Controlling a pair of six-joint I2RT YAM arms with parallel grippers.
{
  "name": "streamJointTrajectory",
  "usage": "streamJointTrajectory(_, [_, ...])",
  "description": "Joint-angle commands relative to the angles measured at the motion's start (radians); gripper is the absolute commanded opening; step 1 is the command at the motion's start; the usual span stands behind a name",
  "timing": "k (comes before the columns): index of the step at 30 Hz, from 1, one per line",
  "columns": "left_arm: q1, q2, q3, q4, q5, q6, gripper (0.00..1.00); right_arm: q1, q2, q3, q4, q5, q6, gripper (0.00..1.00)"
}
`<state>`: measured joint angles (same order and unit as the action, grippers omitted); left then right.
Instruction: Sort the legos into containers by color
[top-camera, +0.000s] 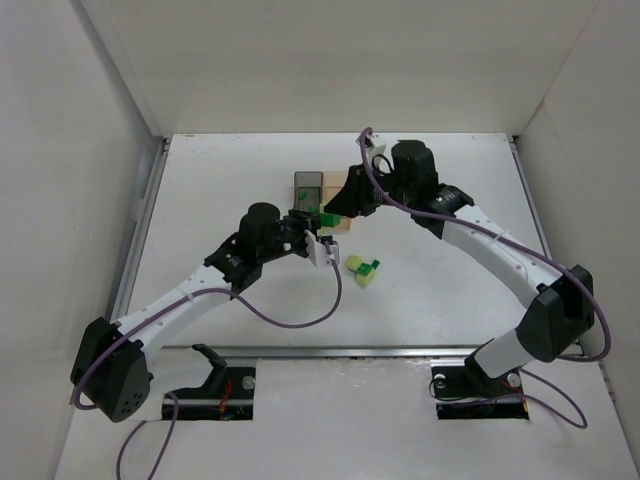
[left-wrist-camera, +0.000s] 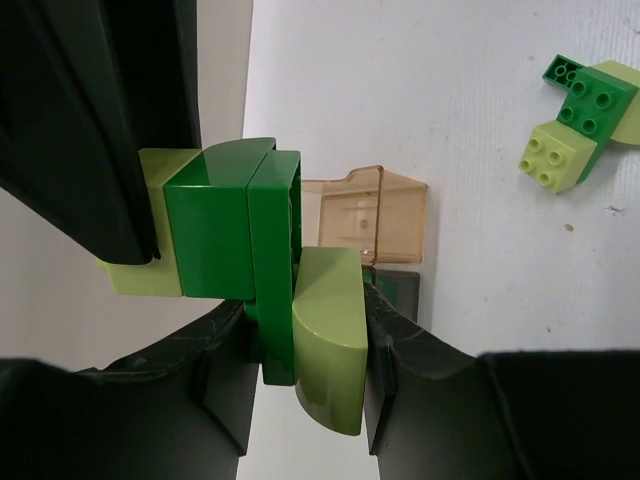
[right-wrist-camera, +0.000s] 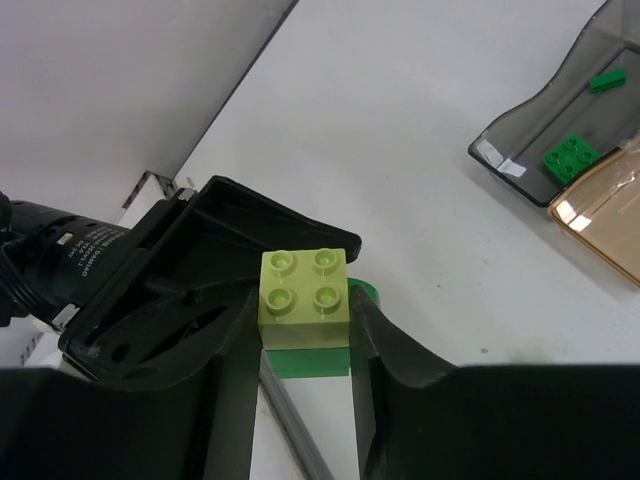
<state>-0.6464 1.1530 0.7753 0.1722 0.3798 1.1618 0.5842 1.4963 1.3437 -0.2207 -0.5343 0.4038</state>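
Left fingers (left-wrist-camera: 430, 400) clamped on cluster (left-wrist-camera: 225, 235) of dark green and pale bricks, held near boxes. Right fingers (right-wrist-camera: 420, 400) pinch pale brick (right-wrist-camera: 303, 298), apparently other end of same cluster. Grey box (right-wrist-camera: 520, 130) holds two dark green bricks (right-wrist-camera: 570, 157). Tan box (right-wrist-camera: 600, 215) touching beside it, inside only partly seen. Loose bricks (top-camera: 363, 268) lie on bench (top-camera: 450, 290), apart from boxes.
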Motion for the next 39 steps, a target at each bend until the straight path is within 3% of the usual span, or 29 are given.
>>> streamJointTrajectory(1, [-0.006,-0.010,0.048,0.035,0.011,-0.021,0.00,0.008,0.025,0.044,0.049,-0.056,-0.008,0.31])
streamJointTrajectory(3, [-0.006,-0.010,0.048,0.026,0.011,-0.021,0.00,0.008,0.025,0.045,0.049,-0.056,-0.008,0.16])
streamJointTrajectory(4, [-0.006,-0.010,0.048,0.007,0.011,-0.021,0.00,0.008,0.025,0.054,0.049,-0.035,0.003,0.00])
streamJointTrajectory(10, [-0.006,-0.029,0.025,-0.083,0.099,0.030,0.00,0.008,0.094,0.138,0.058,0.072,0.064,0.00])
streamJointTrajectory(14, [-0.015,-0.027,-0.011,-0.134,0.085,0.039,0.00,-0.033,0.160,0.193,0.058,0.172,0.136,0.00])
streamJointTrajectory(22, [0.013,0.001,-0.054,-0.129,0.004,-0.142,0.00,-0.055,0.343,0.279,0.020,0.226,0.179,0.00])
streamJointTrajectory(29, [0.060,-0.019,-0.054,-0.247,0.007,-0.226,0.00,-0.055,0.308,0.270,0.020,0.226,0.165,0.00])
streamJointTrajectory(31, [0.060,0.010,-0.074,-0.327,0.071,-0.175,0.00,-0.055,0.282,0.247,0.020,0.235,0.156,0.00])
streamJointTrajectory(35, [0.060,0.134,-0.085,-0.436,0.044,-0.122,0.00,-0.064,0.271,0.221,-0.006,0.235,0.147,0.00])
streamJointTrajectory(39, [0.073,0.160,-0.108,-0.387,-0.001,-0.102,0.03,-0.064,0.236,0.173,-0.019,0.235,0.138,0.00])
